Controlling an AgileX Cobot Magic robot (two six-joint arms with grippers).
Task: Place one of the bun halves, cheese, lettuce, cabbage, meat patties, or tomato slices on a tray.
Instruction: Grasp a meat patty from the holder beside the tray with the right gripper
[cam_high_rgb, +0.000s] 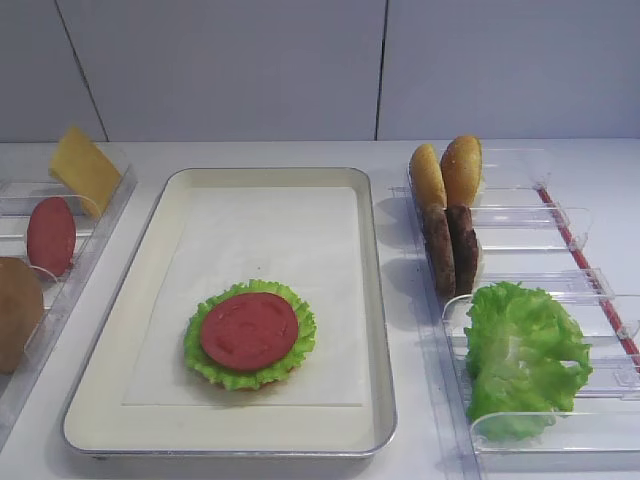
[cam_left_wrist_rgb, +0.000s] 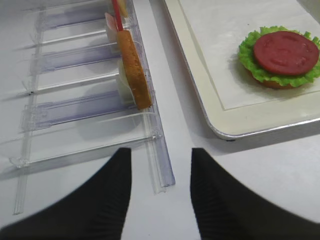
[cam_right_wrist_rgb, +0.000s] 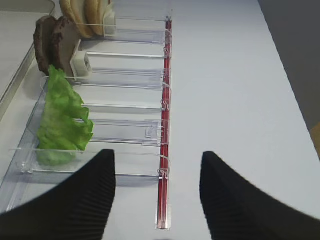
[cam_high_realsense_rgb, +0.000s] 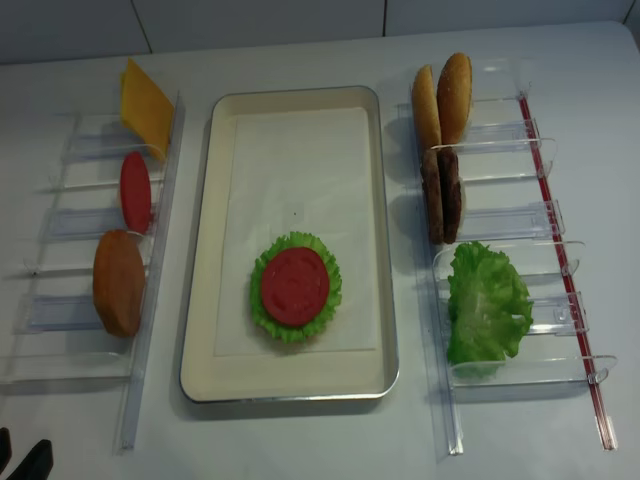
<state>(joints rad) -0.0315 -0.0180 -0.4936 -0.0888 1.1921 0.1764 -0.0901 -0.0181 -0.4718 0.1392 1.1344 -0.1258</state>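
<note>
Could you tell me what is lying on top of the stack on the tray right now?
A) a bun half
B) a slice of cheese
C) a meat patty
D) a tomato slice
D: a flat red tomato slice sits on frilly lettuce on the tray; both meat patties stand in the right rack.

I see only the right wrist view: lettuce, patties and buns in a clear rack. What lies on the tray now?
Observer: A tomato slice lies on a lettuce leaf over a bun half, on the near part of the tray.
Operator: Is there any cheese?
Observer: Yes, one cheese slice leans at the far end of the left rack.
Operator: And the left claw?
Observer: The left claw is open and empty, by that rack's near end.
</note>
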